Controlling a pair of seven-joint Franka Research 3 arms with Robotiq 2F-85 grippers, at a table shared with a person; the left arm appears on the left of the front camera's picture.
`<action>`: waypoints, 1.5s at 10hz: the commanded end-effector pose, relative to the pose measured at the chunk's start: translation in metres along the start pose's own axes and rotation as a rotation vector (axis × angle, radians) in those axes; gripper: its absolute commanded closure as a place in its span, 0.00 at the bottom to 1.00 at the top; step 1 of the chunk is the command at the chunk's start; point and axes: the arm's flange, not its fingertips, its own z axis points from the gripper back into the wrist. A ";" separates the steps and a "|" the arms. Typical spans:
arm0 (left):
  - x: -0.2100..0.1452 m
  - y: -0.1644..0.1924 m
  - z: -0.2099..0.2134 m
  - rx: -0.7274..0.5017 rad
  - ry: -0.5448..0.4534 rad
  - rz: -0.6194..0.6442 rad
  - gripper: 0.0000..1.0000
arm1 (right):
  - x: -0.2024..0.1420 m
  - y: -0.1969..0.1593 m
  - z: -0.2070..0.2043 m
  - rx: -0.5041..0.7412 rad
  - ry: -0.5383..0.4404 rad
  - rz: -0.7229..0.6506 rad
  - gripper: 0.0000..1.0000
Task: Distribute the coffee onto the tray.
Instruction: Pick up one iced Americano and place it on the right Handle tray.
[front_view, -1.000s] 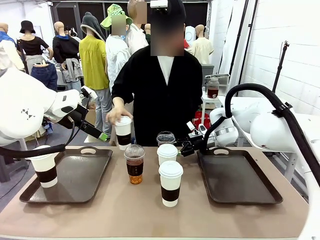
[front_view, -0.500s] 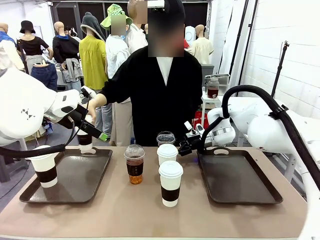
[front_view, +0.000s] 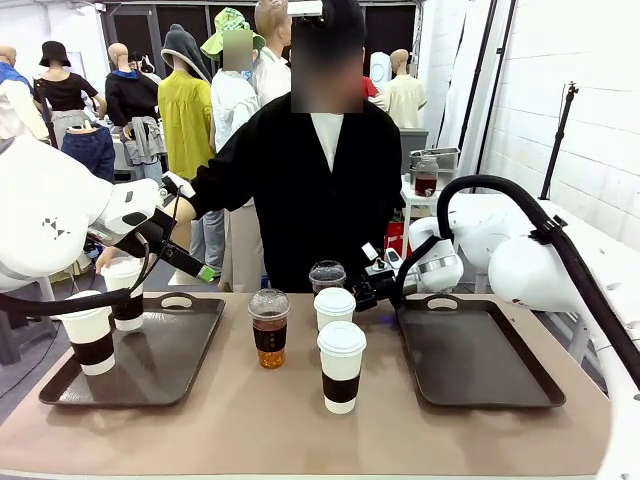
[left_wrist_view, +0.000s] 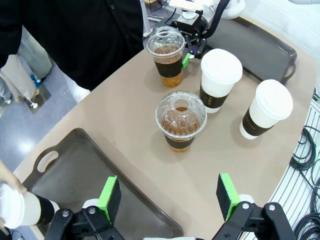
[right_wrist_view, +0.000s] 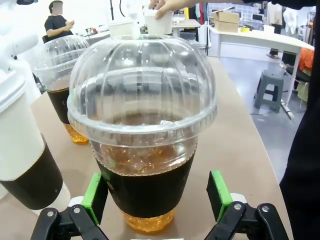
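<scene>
Two white sleeved coffee cups (front_view: 341, 365) (front_view: 335, 307) and a clear domed cup of amber drink (front_view: 269, 328) stand mid-table. A second clear cup (right_wrist_view: 142, 135) stands at the back, between the green pads of my open right gripper (right_wrist_view: 156, 196) (front_view: 365, 291); I cannot tell whether the pads touch it. The left tray (front_view: 165, 360) carries one white cup (front_view: 92, 340). The person's hand holds another white cup (front_view: 125, 295) at that tray's far left corner. My left gripper (front_view: 195, 268) (left_wrist_view: 168, 194) hangs open and empty above the left tray's right edge.
The right tray (front_view: 470, 352) lies bare under my right arm. The person stands at the far side, one arm stretched over to the left tray. In the left wrist view the right gripper (left_wrist_view: 192, 42) sits by the far clear cup (left_wrist_view: 166, 57).
The person carried a white cup from the table's back middle across to the left tray. My right gripper slid left up to the back clear cup. The left gripper stayed put.
</scene>
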 end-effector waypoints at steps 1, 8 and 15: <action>-0.001 0.001 0.000 -0.007 0.002 0.004 0.00 | 0.000 -0.016 -0.007 -0.015 0.009 -0.023 0.00; -0.001 0.001 0.000 -0.007 0.002 0.004 0.00 | -0.002 -0.008 -0.011 0.051 0.034 -0.039 0.00; -0.001 0.001 0.000 -0.007 0.002 0.004 0.00 | -0.001 -0.003 -0.022 0.095 0.035 -0.033 0.15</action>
